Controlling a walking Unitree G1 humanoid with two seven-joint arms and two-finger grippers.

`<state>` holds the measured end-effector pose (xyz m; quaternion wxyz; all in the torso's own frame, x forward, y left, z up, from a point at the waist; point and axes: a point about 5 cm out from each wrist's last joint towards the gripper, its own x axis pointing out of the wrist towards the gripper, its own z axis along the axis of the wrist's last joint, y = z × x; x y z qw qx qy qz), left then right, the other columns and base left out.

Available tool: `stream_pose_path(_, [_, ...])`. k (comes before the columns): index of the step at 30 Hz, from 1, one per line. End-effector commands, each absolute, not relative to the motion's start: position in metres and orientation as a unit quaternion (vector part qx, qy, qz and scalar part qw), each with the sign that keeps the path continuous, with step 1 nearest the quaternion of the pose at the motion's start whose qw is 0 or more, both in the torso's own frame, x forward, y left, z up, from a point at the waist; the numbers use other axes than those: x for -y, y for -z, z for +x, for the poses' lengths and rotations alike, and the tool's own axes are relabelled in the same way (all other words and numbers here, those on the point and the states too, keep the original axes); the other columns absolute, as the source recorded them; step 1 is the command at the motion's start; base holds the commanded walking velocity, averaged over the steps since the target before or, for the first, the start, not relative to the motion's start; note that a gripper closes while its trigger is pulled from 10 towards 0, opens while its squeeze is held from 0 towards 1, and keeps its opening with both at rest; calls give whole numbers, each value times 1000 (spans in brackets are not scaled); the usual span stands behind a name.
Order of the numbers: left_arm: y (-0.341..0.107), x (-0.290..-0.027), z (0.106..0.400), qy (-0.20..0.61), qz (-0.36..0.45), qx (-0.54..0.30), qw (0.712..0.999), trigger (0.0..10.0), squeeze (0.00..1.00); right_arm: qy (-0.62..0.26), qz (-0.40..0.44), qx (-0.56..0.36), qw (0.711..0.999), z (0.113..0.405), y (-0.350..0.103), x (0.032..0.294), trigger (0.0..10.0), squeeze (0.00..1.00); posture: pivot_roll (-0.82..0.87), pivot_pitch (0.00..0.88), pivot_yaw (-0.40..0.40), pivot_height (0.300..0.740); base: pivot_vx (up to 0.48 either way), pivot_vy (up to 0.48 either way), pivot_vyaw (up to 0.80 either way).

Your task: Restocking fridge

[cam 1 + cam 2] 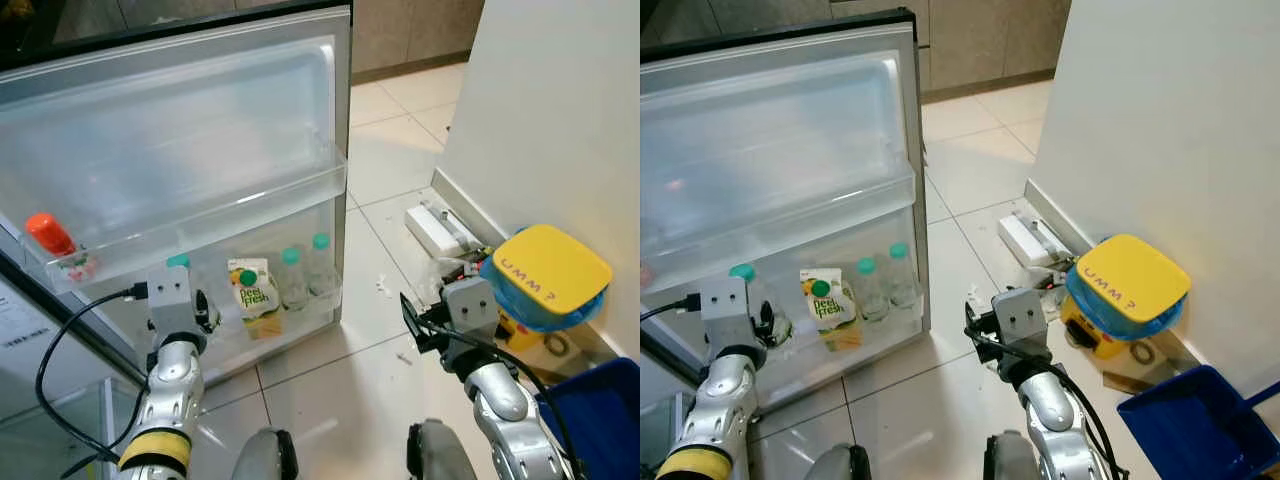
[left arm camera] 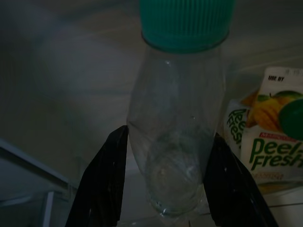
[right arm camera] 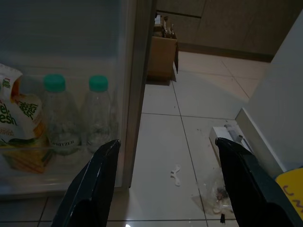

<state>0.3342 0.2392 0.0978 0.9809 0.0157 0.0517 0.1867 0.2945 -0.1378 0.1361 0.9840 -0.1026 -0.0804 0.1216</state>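
Note:
The fridge door stands open in front of me. Its lower shelf holds a Peel Fresh juice carton and two clear green-capped bottles. A third green-capped water bottle stands at that shelf's left end. My left gripper is on it, one black finger touching each side. A red-capped bottle lies in the upper door shelf. My right gripper hangs open and holds nothing, low over the floor tiles to the right of the door.
A white wall runs along the right. At its foot are a yellow-lidded blue container, a white box and a blue dustpan. A cardboard box stands beyond the door. Bare tiles lie between door and wall.

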Motion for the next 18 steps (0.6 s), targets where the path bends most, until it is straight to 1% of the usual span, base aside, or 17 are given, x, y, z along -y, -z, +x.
stream_pose_path(1, [-84,-240,329,-196,8,-76,978,10000,0,-126,-101,68,984,290,-132,139,10000,0,-143,246,9,614,0,0,0])
stream_pose_path(6, [-85,-229,338,-188,5,-71,980,10000,0,-128,-103,67,984,289,-133,139,10000,0,-154,254,1,614,0,0,0])
stream_pose_path(9, [-95,-224,345,-184,14,-46,982,10000,0,-128,-104,68,984,290,-134,139,10000,0,-164,257,0,614,0,0,0])
stream_pose_path(15, [-110,-221,354,-179,9,-18,984,10000,0,-127,-105,65,984,288,-134,141,10000,0,-165,257,-1,614,0,0,0])
stream_pose_path(18, [-108,-220,354,-174,21,-20,984,10000,0,-127,-105,64,984,288,-134,141,10000,0,-164,257,-1,614,0,0,0])
